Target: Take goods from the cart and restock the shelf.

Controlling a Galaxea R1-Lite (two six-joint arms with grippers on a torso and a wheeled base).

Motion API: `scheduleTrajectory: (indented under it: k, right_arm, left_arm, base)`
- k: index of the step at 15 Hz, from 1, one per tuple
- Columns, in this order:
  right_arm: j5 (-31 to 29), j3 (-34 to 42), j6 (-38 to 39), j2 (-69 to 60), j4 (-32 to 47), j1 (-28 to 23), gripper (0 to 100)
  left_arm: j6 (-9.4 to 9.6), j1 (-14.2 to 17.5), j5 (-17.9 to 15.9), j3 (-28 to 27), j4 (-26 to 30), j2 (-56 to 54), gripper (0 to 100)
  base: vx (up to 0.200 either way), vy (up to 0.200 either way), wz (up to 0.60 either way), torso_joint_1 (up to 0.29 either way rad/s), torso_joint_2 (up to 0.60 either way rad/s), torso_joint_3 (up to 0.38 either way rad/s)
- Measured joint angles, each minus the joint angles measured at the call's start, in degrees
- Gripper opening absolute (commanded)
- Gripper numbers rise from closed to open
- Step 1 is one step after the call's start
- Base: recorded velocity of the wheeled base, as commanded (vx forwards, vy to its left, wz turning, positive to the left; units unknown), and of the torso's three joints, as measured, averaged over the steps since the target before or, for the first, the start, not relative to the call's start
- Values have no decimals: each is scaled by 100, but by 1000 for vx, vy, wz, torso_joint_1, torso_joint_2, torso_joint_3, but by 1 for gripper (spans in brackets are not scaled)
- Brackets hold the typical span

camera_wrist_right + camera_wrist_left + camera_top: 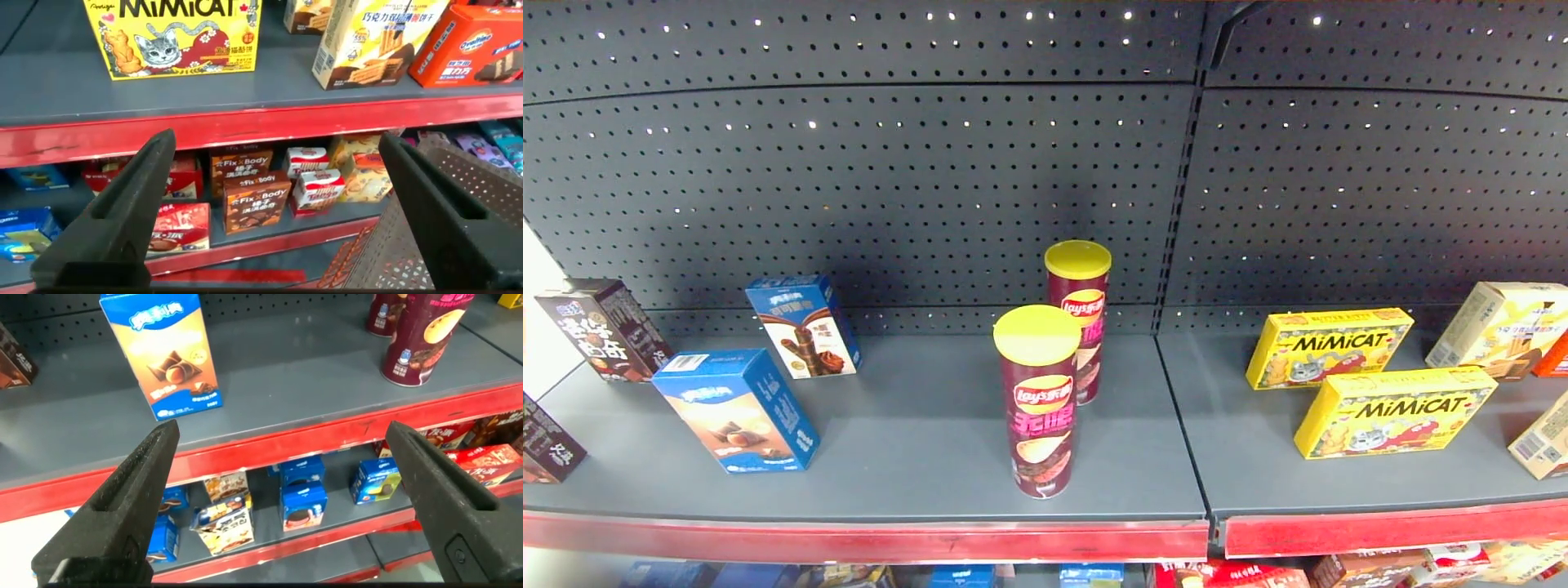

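Two maroon chip cans with yellow lids stand mid-shelf, one (1039,400) near the front and one (1079,314) behind it. A blue box (737,411) stands to their left and shows close up (159,351) in the left wrist view. My left gripper (282,433) hangs open and holds nothing, in front of the shelf's red front edge (270,445). My right gripper (276,140) is open as well with nothing in it, level with the red edge below a yellow cat box (176,33). The cart's perforated wall (482,175) lies beside its far finger.
The grey shelf (915,441) also carries a second blue box (805,325), brown boxes (605,327) at far left, two yellow boxes (1392,411), and cream boxes (1499,327) and an orange box (478,41) on the right. Bare shelf lies around the cans. The lower shelf (253,200) is stocked.
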Motion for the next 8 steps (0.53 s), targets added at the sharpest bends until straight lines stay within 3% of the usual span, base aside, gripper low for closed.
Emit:
scheduleTrajectory:
  k: [2, 6, 8]
  right_arm:
    - [-4, 2, 46, 5, 0, 112, 100]
    - [-2, 5, 279, -124, 13, 992, 100]
    - [-2, 0, 667, -291, 13, 1141, 100]
  left_arm:
    - [-5, 0, 0, 1, 0, -9, 100]
    - [0, 2, -6, 9, -2, -13, 100]
    - [1, 2, 0, 11, 2, -39, 100]
  base:
    - [0, 0, 0, 0, 0, 0]
    - [0, 0, 0, 0, 0, 0]
    - [0, 0, 0, 0, 0, 0]
